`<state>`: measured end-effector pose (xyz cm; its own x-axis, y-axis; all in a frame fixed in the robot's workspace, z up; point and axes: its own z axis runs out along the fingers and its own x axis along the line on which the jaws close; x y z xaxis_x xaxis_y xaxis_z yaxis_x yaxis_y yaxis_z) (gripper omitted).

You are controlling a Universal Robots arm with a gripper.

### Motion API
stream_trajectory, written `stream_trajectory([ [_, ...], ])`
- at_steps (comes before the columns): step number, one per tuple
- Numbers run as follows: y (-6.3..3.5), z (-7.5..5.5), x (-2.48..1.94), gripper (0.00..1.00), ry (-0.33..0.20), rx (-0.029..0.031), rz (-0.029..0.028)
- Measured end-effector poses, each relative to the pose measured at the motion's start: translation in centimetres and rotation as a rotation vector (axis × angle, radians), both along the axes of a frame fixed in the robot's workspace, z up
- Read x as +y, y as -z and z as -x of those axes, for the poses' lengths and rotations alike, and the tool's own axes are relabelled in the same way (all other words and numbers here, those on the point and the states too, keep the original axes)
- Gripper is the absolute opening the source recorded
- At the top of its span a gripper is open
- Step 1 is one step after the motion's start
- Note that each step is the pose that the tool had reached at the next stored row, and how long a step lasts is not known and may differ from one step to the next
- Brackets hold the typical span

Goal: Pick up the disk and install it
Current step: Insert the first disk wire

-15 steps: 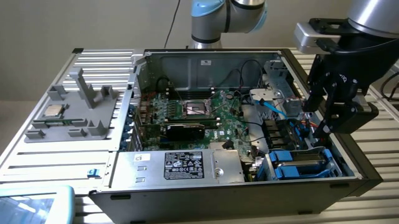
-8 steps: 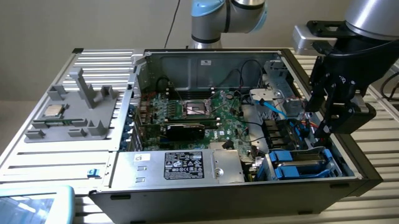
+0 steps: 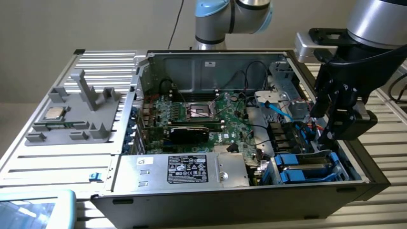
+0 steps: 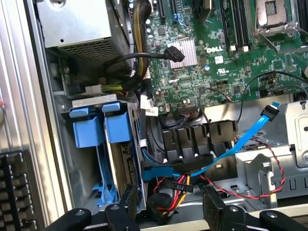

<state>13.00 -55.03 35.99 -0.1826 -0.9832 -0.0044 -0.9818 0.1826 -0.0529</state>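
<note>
The disk (image 3: 304, 167) stands edge-on in the drive cage at the near right corner of the open computer case, grey metal framed by its blue carrier. In the wrist view its blue end tabs (image 4: 103, 127) stick out of the silver cage. My gripper (image 3: 332, 136) hangs above the case's right side, just behind the cage and apart from the disk. Its black fingers (image 4: 130, 204) are spread wide over the cable bundle, so the gripper (image 4: 171, 207) is open with nothing between them.
A blue data cable (image 4: 240, 139) and red-black wires cross the bay beside the cage. The green motherboard (image 3: 203, 114) fills the case's middle, and the silver power supply (image 3: 184, 169) lies at the near edge. A grey fixture with a CPU chip (image 3: 54, 113) sits on the exterior view's left.
</note>
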Motion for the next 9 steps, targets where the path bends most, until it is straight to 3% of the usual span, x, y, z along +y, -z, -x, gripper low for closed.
stream_trajectory([
  [5, 0.23, 0.17, 0.17, 0.65, 0.016, -0.0222, -0.0025],
  [9, 0.71, 0.57, 0.22, 0.65, 0.032, -0.0247, -0.0026],
])
